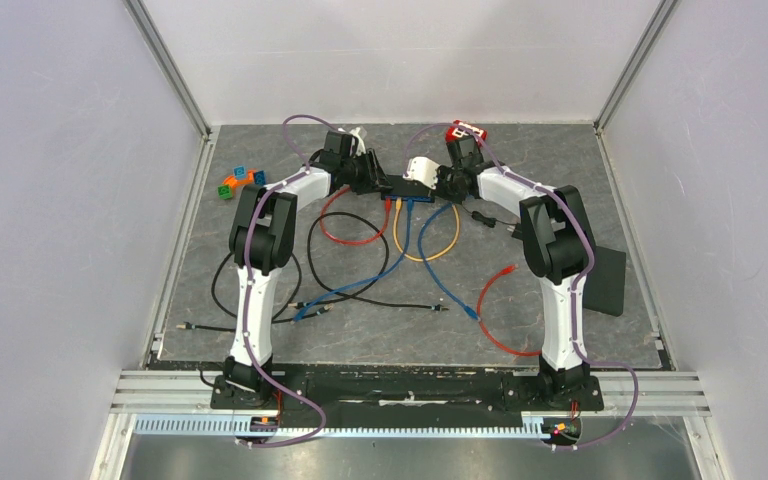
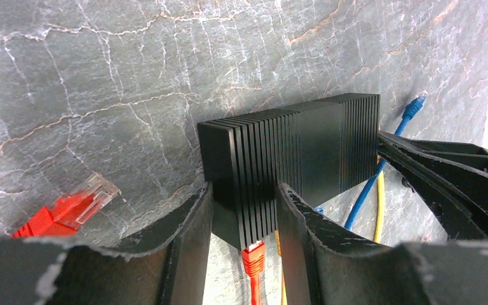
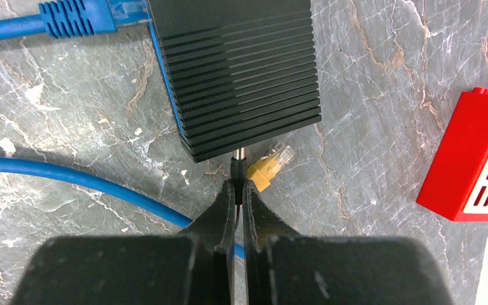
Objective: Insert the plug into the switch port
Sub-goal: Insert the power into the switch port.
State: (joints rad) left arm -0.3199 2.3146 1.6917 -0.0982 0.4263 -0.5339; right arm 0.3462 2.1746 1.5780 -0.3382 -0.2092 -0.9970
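The switch (image 2: 292,149) is a black ribbed box lying on the grey mat, also visible from above as the switch (image 1: 407,187). My left gripper (image 2: 244,200) is part open at its near end, one finger on each side. A red cable plug (image 2: 253,257) sits in a port on its underside edge. My right gripper (image 3: 237,185) is shut on a thin black plug (image 3: 236,170). The plug's metal tip meets the end face of the switch (image 3: 241,70); how deep it sits is hidden. From above, the left gripper (image 1: 375,180) and right gripper (image 1: 442,183) flank the switch.
Blue, yellow, red and black cables (image 1: 400,255) trail from the switch toward the arms. A loose yellow connector (image 3: 270,165) lies beside the plug, a loose red one (image 2: 76,206) by the left fingers. A red block (image 3: 476,159), coloured blocks (image 1: 240,183) and a black pad (image 1: 605,280) lie around.
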